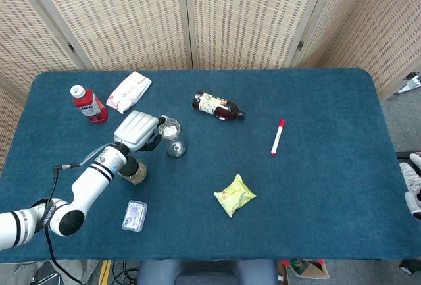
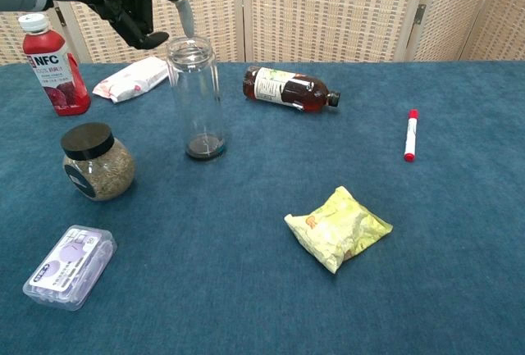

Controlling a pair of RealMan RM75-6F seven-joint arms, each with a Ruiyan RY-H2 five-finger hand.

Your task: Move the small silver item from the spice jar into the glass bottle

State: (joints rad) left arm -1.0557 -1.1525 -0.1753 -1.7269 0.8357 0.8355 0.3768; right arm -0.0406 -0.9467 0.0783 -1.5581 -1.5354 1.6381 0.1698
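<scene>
Silver item [image 2: 187, 17], pinched by the left robot hand [image 2: 131, 12] just above the glass bottle [image 2: 197, 101] mouth, may miss if released off-centre.

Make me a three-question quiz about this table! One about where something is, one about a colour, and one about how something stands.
1. Where is the pen?
A. right of the brown bottle
B. beside the spice jar
C. inside the glass bottle

2. What colour is the snack bag?
A. red
B. yellow-green
C. purple

3. How is the brown bottle?
A. upright
B. lying on its side
C. held by a hand

Answers: 1 A, it lies alone toward the right. 2 B, its wrapper is yellow-green. 3 B, it lies flat on the cloth.
</scene>
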